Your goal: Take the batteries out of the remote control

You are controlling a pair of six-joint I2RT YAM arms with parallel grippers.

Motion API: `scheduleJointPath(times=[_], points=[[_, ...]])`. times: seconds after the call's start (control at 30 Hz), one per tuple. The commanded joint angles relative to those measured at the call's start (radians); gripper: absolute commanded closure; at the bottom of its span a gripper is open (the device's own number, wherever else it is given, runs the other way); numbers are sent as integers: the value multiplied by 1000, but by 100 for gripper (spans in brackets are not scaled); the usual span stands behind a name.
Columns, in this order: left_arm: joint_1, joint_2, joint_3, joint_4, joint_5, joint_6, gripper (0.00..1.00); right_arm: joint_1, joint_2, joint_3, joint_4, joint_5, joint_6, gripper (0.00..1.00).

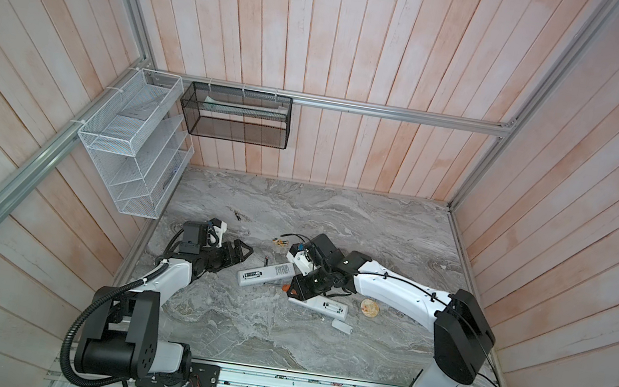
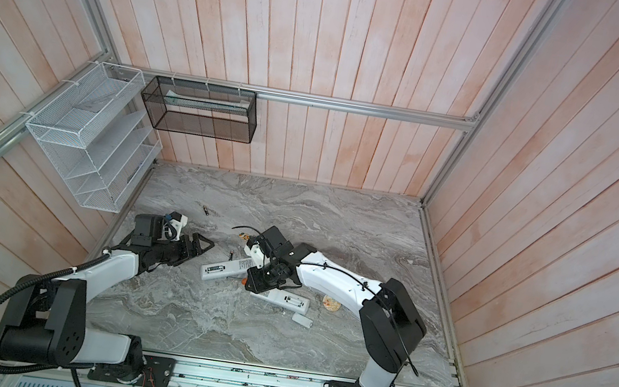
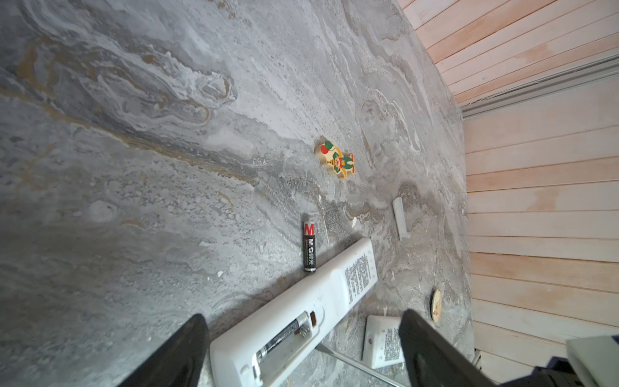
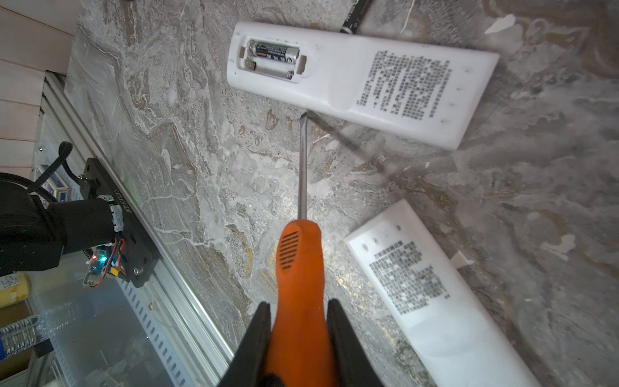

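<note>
**One battery out on the desk, one in the open remote**

At left in both top views: left gripper [image 1: 246, 253]. Hangs low over the desk [image 1: 338, 216] with jaws spread wide, pinching nothing. In the left wrist view, black fingers [image 3: 181, 348] to either side of the compartment end of the remote [image 3: 301, 295]; contact cannot be told.

Just right of that: loose battery [image 1: 266, 260]. Lies flat on the desk, one end right at the remote's long edge. Remote face down, printed label up, compartment uncovered, with a seated battery [image 4: 273, 50] in one of its two slots.

Right of centre: right gripper [image 4: 299, 303]. Clamps tight on the orange handle of a screwdriver [image 4: 301, 254], shaft aimed toward the remote, flat tip just beside its long edge and apart from the compartment.

Further right: second remote [image 1: 323, 305]. Lies label side up too, its left end hidden behind the right gripper in both top views. Below it in the frame, a small white cover [image 1: 341, 326], loose on the desk. Rightmost, a round wooden disc [image 1: 369, 308], just below the right arm's white link in the frame.
</note>
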Motion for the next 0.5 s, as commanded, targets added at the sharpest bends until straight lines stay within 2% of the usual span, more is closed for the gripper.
scheduleJointPath(times=[0.0, 0.47], points=[[-2, 7, -22, 40, 5, 4, 9, 12, 21, 58, -24, -28, 24, 100], [-5, 43, -42, 103, 54, -3, 14, 16, 54, 142, -45, -57, 45, 100]])
